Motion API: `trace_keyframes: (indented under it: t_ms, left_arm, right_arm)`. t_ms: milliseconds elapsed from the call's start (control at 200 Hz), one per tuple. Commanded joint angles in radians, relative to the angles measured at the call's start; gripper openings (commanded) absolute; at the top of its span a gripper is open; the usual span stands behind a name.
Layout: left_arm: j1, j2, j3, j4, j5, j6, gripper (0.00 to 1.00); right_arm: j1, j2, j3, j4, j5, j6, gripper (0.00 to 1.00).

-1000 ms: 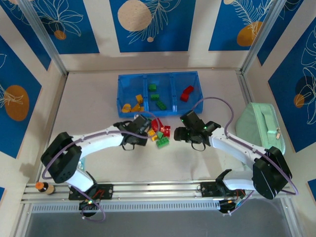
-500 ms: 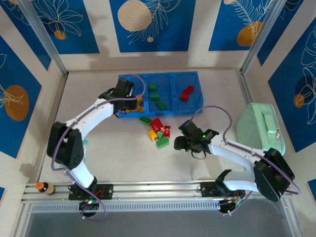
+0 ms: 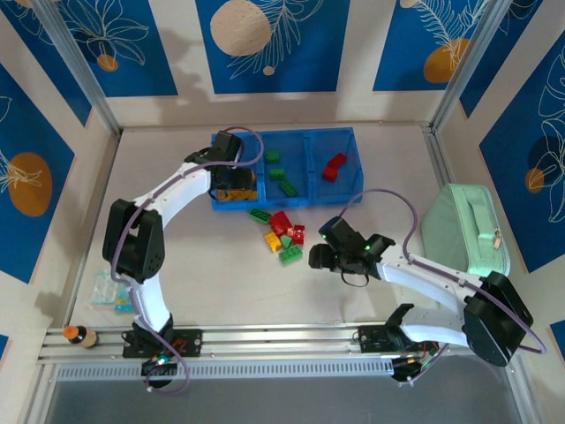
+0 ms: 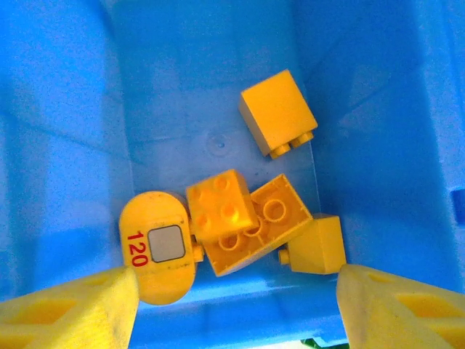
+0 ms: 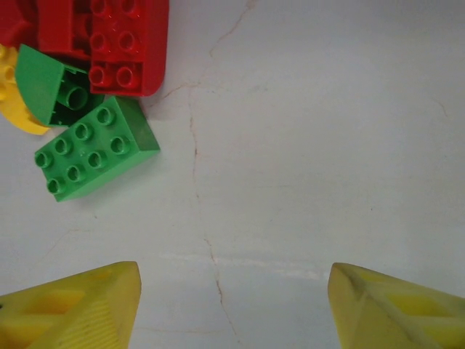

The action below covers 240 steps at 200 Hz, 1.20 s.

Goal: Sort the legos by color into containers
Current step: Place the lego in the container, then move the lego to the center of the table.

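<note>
The containers are three joined compartments of a blue tray. Green legos lie in the middle one and red ones in the right one. My left gripper hovers over the left compartment, open with nothing between its fingers. Below it lie several yellow bricks and a rounded yellow piece marked 120. A loose pile of red, green and yellow legos sits on the table in front of the tray. My right gripper stands open over bare table just right of that pile, with a green brick ahead on its left.
A pale mint-green case lies at the right edge of the table. A small clear bag and an orange-capped bottle sit near the left arm's base. Patterned walls close in the table on three sides.
My left arm swung from the pile up to the tray's left compartment, and its gripper went from shut to open there. My right gripper drew back slightly from the pile and stayed open.
</note>
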<state>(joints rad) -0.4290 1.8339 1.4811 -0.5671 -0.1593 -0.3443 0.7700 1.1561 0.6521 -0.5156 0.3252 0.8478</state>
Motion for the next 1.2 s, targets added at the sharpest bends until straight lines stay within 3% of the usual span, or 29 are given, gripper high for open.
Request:
trace_keyframes:
  t_ms: [0, 115, 265, 545, 1196]
  left_arm:
    - [-0.039, -0.114, -0.029, -0.024, -0.056, 0.029, 0.72]
    - [-0.109, -0.191, -0.123, -0.004, -0.051, 0.023, 0.71]
    - [-0.206, -0.250, -0.303, 0.096, 0.050, -0.054, 0.68]
    - [-0.313, -0.155, -0.392, 0.200, 0.091, -0.130, 0.62]
    - [-0.352, -0.045, -0.432, 0.231, 0.065, -0.179, 0.57]
  right_arm:
    - [0.006, -0.018, -0.003, -0.014, 0.028, 0.022, 0.69]
    - [0.005, -0.016, 0.004, -0.011, 0.038, 0.021, 0.68]
    - [-0.001, -0.012, 0.006, 0.003, 0.038, 0.020, 0.68]
    - [-0.004, -0.020, 0.018, -0.015, 0.033, 0.018, 0.67]
    - [-0.012, -0.061, -0.007, -0.023, 0.042, 0.031, 0.65]
